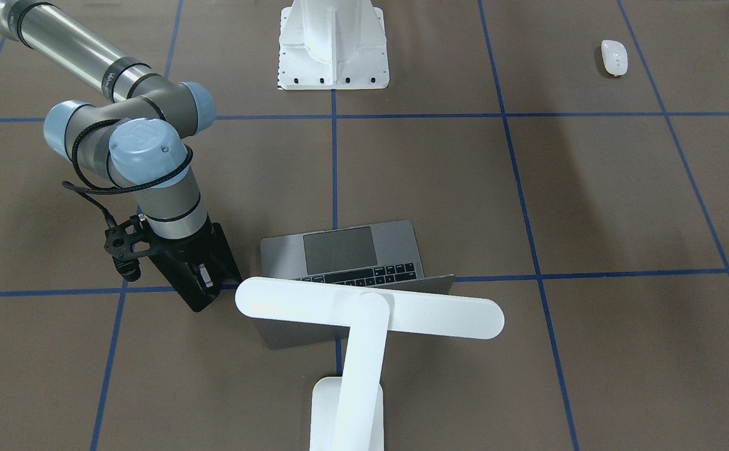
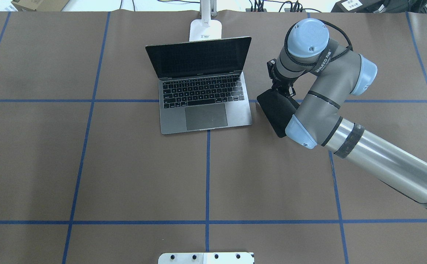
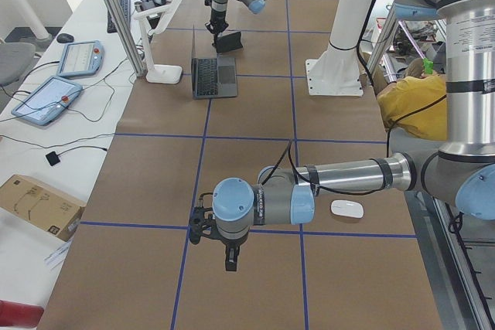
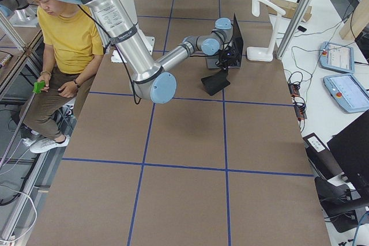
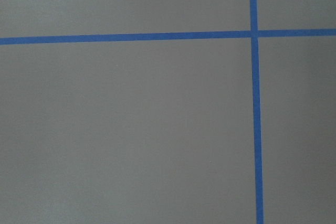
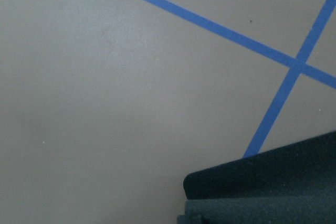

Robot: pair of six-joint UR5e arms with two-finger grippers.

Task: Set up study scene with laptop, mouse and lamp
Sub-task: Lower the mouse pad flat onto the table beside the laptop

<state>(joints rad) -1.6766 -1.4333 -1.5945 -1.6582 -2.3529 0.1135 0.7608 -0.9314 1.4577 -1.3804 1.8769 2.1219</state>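
A: What can't you make out from here?

B: Mostly the right gripper [image 1: 205, 279]. Its fingers are buried behind the wrist and the black pad [image 2: 275, 112]. The flat pad hangs tilted from it, just to the right of the laptop [image 2: 202, 84] and not touching it, so I read the gripper as clamped on the pad. The left gripper [image 3: 231, 259] shows only from the side, pointing down over the brown surface [image 2: 125, 165]. Released or clenched, I cannot tell.

A: And the lamp [image 1: 371, 310]?

B: Cut off both ways. From above, only its rectangular base and the foot of the stem show. From the front, its long rounded bar hides the laptop's hinge and part of the lid, and the base runs off the bottom edge. It stands just behind the open lid, matte white and T-shaped.

A: The laptop itself?

B: Open, with a dark screen. It's grey metal with black keys and a big trackpad, and it sits across a blue tape [image 2: 208, 176] line toward the far side.

A: The mouse [image 1: 614, 57]?

B: Small, glossy, white and oval. It lies on the robot's left near that arm's forearm, well apart from the laptop. The bolted white pedestal [image 1: 333, 50] is cropped at the edge. A person [image 4: 69, 44] in a yellow shirt sits beside the surface, partly behind the near arm.
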